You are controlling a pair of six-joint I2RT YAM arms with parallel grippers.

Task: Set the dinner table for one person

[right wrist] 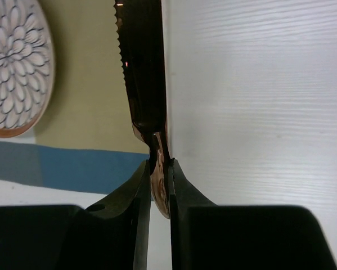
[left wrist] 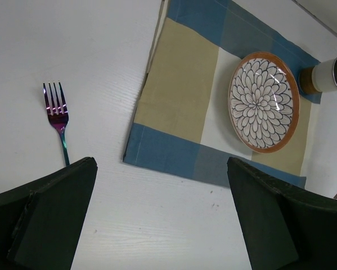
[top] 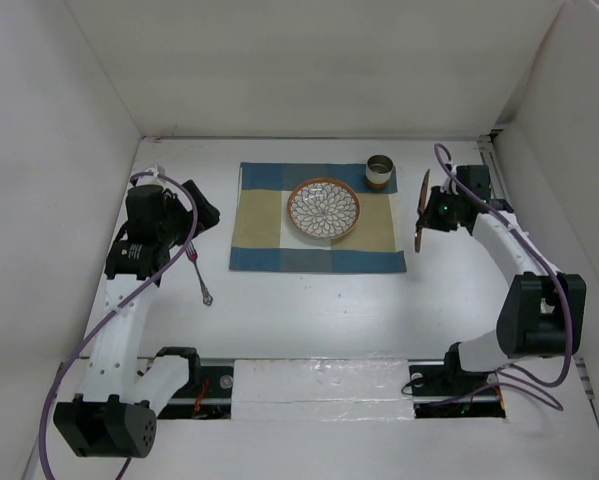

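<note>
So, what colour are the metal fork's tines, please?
Iridescent purple-pink, on the slim metal fork; clearest in the left wrist view.

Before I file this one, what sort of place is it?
Probably a lab robot cell, not a home: a plain white dinner table walled by white panels, left arm and right arm bolted at its near edge, one staged placemat with a plate.

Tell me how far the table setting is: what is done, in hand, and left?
Done: the checked placemat lies on the dinner table, the patterned plate at its middle, the cup at its far right corner. In hand: the right gripper is shut on the knife, beside the placemat's right edge. Left: setting the knife down and probably moving closer the fork, lying apart on the left near the open left gripper.
</note>
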